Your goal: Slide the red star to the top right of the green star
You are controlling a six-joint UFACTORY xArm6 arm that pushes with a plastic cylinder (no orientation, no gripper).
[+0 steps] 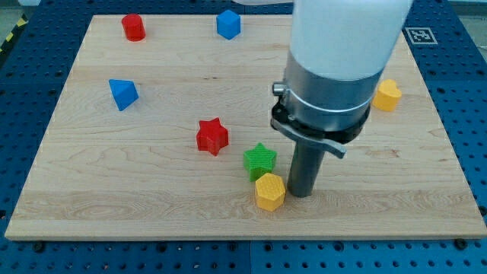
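The red star (212,137) lies on the wooden board (114,183), left of centre. The green star (259,160) sits to its lower right, about a block's width away. A yellow hexagon block (269,191) touches the green star's lower edge. My tip (301,195) rests on the board just right of the yellow hexagon and to the lower right of the green star. The red star is well to the left of my tip, with the green star between them.
A red cylinder-like block (134,27) and a blue block (228,23) lie near the view's top. A blue triangular block (122,93) lies at the left. Another yellow block (387,95) lies at the right, partly behind the arm's body (335,68).
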